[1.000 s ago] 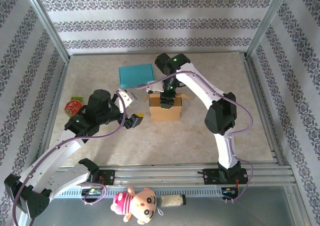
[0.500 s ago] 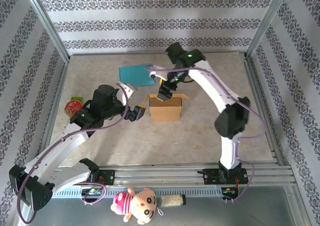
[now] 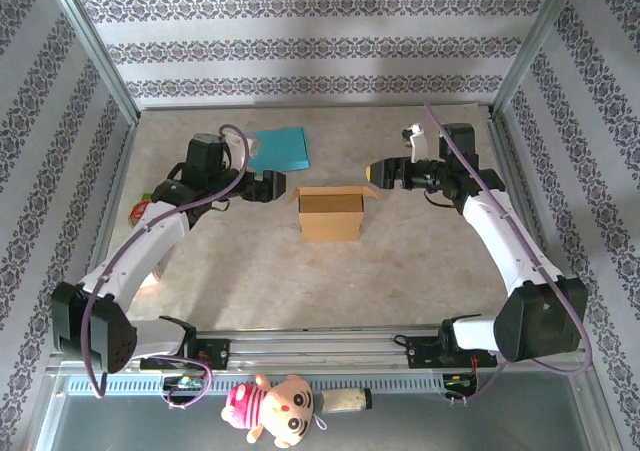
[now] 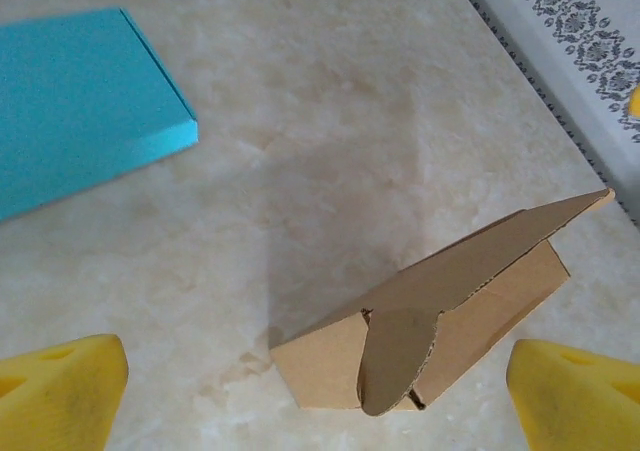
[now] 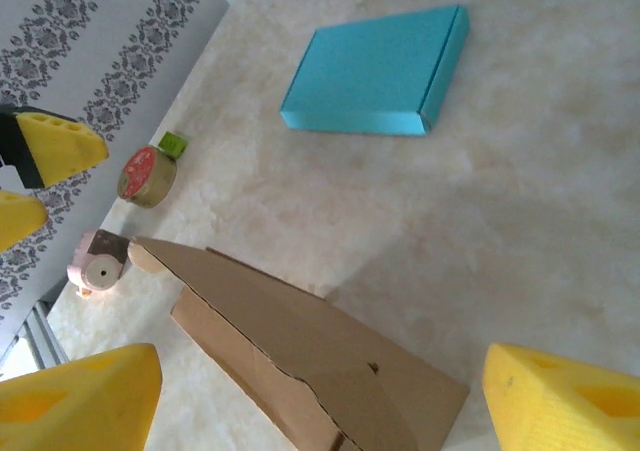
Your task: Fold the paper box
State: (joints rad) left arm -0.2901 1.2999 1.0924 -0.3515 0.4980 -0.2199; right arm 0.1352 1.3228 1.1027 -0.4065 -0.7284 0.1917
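light: bright, even, diffuse
shadows: soft, faint patch beside paper box point(image 4: 480, 281)
focus: top view sharp; wrist views' fingertips point(image 4: 60, 391) blurred at frame corners

I see the paper box point(image 3: 331, 221) standing in the middle of the counter point(image 3: 400, 261), top open and flaps splayed. My left fingers point(image 3: 268, 186) hang near its 10 o'clock corner, my right fingers point(image 3: 383, 174) near its 2 o'clock, neither touching it. A flat teal box point(image 3: 280, 149) lies at its 11 o'clock.
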